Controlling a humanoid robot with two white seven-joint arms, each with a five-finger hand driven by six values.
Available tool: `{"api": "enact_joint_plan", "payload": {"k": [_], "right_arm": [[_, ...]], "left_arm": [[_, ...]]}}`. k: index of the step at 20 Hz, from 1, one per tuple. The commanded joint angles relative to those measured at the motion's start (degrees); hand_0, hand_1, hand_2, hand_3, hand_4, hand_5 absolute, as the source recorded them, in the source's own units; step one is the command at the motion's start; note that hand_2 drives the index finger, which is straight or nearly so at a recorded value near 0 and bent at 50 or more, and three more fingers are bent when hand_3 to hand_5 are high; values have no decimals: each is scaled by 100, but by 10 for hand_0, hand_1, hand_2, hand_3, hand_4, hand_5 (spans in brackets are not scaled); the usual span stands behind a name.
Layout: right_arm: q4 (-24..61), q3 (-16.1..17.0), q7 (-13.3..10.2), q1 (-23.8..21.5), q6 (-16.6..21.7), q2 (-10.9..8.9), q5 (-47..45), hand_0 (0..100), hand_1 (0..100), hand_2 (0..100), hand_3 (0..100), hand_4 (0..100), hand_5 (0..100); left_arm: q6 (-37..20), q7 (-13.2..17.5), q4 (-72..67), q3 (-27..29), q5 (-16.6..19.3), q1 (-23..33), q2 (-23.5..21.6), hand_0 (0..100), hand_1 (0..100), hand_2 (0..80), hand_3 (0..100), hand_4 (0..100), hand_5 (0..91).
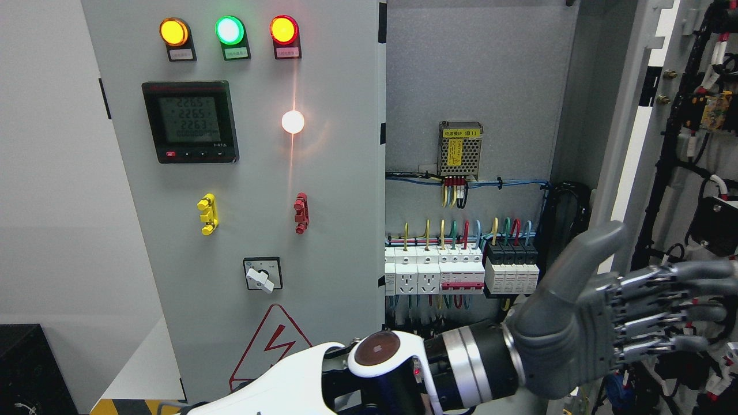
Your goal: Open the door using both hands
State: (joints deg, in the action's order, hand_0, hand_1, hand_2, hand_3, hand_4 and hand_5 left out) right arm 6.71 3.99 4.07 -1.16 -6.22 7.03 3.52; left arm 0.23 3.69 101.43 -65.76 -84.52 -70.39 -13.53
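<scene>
The cabinet's left door (323, 190) is closed; it carries three lit lamps, a digital meter (190, 121) and a rotary switch (263, 274). The right door (637, 132) is swung wide open at the far right, with black wiring on its inner face. My left arm enters at the bottom, left of the middle, and reaches across to that door. My left hand (651, 288) is open: the thumb points up and the straight fingers (669, 305) lie flat by the door's inner face, past its edge. I cannot tell whether they touch it. No right hand shows.
Inside the open cabinet are a perforated power supply (459, 150), a row of breakers and sockets (455, 271) and coloured wires. A yellow handle (208, 214) and a red handle (300, 212) are on the left door. A black box (29, 369) stands at the lower left.
</scene>
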Motion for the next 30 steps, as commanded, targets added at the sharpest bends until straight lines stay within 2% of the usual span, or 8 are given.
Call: {"api": "enact_joint_plan", "payload": {"k": [1, 8, 16, 19, 22, 24, 28, 30], "right_arm": [[6, -3, -3, -77, 7, 0, -9, 191, 0, 0, 0, 0, 0], [15, -3, -3, -77, -2, 0, -9, 191, 0, 0, 0, 0, 0], [-3, 5, 6, -86, -2, 0, 0, 191, 0, 0, 0, 0, 0], [-3, 14, -3, -94, -2, 0, 0, 191, 0, 0, 0, 0, 0], [-3, 14, -3, -94, -2, 0, 0, 191, 0, 0, 0, 0, 0], [-3, 14, -3, -94, -2, 0, 0, 191, 0, 0, 0, 0, 0], [-3, 14, -3, -94, -2, 0, 0, 191, 0, 0, 0, 0, 0], [-3, 14, -3, -94, -2, 0, 0, 191, 0, 0, 0, 0, 0]], "left_arm": [[-23, 0, 1283, 230, 6, 779, -1766, 0, 0, 0, 0, 0, 0], [-40, 26, 1406, 792, 15, 2492, -2733, 0, 0, 0, 0, 0, 0], [-75, 26, 1398, 1442, 41, 4435, -3428, 0, 0, 0, 0, 0, 0], [-75, 26, 1362, 1872, 303, 5286, -3499, 0, 0, 0, 0, 0, 0], [-84, 35, 1240, 2320, 848, 6245, -3429, 0, 0, 0, 0, 0, 0], [-93, 35, 1082, 2488, 1139, 6676, -3385, 0, 0, 0, 0, 0, 0], [-198, 35, 625, 2611, 1429, 7362, -3341, 0, 0, 0, 0, 0, 0], [-356, 35, 327, 2857, 1500, 7810, -3332, 0, 0, 0, 0, 0, 0]]}}
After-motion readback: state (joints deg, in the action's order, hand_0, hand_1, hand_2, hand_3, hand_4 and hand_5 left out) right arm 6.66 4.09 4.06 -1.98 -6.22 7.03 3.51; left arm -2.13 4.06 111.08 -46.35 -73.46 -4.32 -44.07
